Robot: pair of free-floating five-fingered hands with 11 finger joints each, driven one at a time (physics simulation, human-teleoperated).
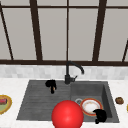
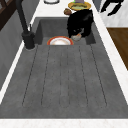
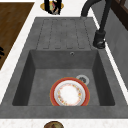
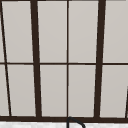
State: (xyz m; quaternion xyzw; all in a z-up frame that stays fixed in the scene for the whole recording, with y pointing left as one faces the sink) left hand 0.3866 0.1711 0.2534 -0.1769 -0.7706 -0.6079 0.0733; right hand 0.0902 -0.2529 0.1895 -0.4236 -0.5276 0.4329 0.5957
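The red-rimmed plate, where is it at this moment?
The red-rimmed plate lies in the sink basin, at the right in the front view, beside the drain, with the right hand at its edge.

Sink (image 1: 37, 100) dark grey, ribbed drainboard; faucet (image 1: 68, 72) black. Plate (image 3: 69, 93): red-orange rim, white centre, ring of small speckled flecks. Ball (image 1: 67, 115) solid red. Table (image 1: 12, 86) white, speckled. Side plates (image 1: 3, 103) yellow rim, green centre. Both robot hands black: left (image 1: 50, 84), right (image 1: 100, 115). Window frame (image 4: 35, 62) dark brown.

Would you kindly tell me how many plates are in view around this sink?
3: a red-rimmed white plate in the sink basin, beside the right hand, and a yellow-rimmed plate on the left counter and another on the right. More could be hidden behind the red ball.
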